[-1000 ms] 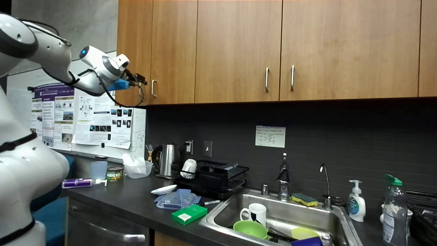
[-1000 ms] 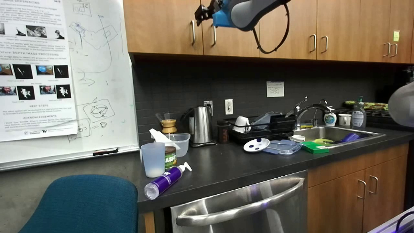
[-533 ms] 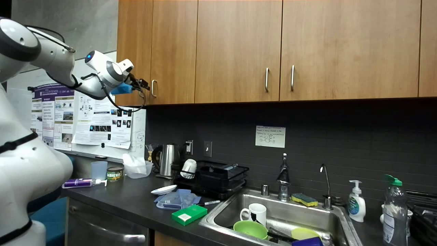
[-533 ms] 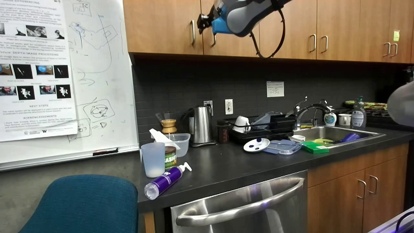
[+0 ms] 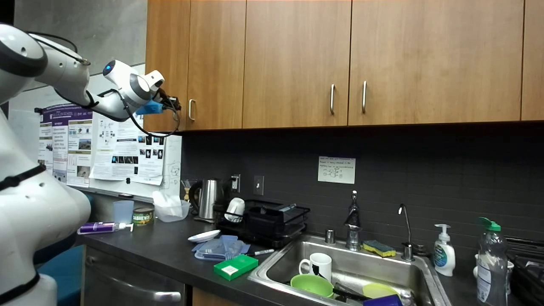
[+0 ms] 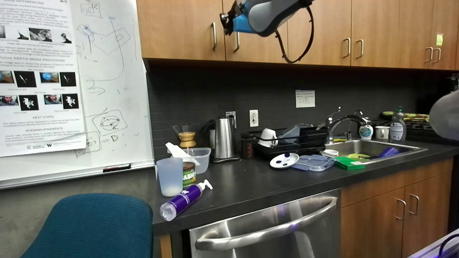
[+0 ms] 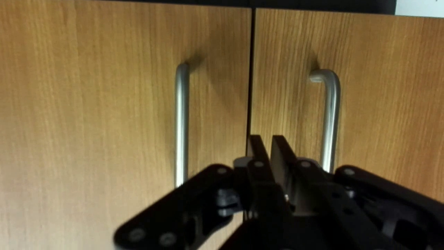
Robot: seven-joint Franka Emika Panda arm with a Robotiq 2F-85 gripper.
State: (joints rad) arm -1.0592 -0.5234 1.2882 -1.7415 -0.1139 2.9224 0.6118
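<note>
Currently, your gripper (image 7: 267, 138) is hovering, jaws narrowly parted.
Wrist view: cabinet handles (image 7: 181, 125) are flanking it, nine and three o'clock.

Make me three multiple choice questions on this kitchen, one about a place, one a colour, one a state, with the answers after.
1. In the wrist view, where do the fingertips of the gripper show, against the two handles?
A) left of both
B) right of both
C) between them

2. What colour is the box on the counter beside the sink?
A) green
B) red
C) yellow

3. How do the cabinet doors in the wrist view stand?
A) wide open
B) shut
C) taken off

1: C, a handle shows on each side.
2: A, it looks green in both exterior views.
3: B, they lie flush, with only a thin dark seam between them.
</note>
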